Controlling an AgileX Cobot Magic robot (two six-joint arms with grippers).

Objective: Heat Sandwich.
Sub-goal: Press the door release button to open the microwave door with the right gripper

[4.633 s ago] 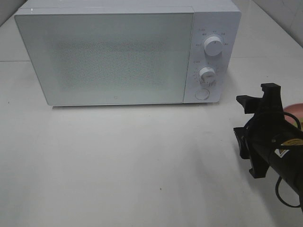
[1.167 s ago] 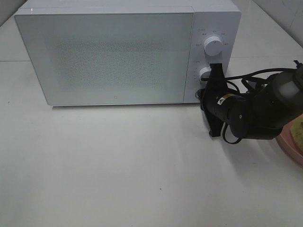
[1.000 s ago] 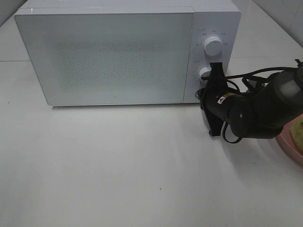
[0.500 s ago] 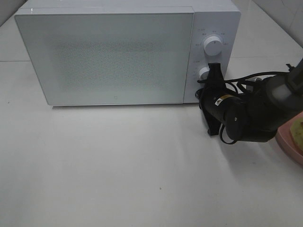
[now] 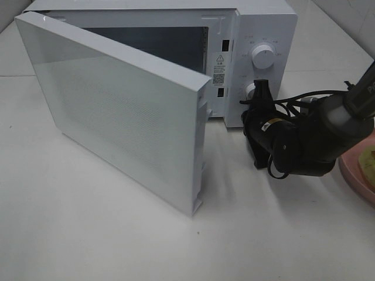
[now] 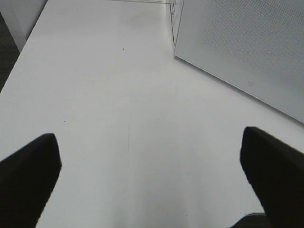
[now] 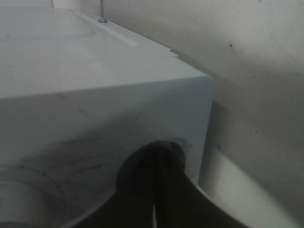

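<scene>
The white microwave (image 5: 263, 23) stands at the back, its door (image 5: 117, 117) swung out to the left and the dark cavity (image 5: 146, 41) showing. My right gripper (image 5: 249, 117) is shut, its tips against the round button at the bottom of the control panel; in the right wrist view the closed fingertips (image 7: 161, 166) sit in the button's recess. At the far right edge a sliver of the sandwich (image 5: 371, 157) shows on a pink plate (image 5: 353, 175), mostly cut off. My left gripper (image 6: 152, 183) is open over bare table, holding nothing.
Two white knobs (image 5: 262, 57) sit above the button. The open door (image 6: 247, 42) reaches far over the table's middle. The right arm and its cables (image 5: 310, 140) lie between microwave and plate. Bare white table (image 5: 88, 234) lies in front.
The microwave door, closed half a second ago, has sprung open to the left. My right gripper has shifted slightly left against the button. The left gripper stays open.
</scene>
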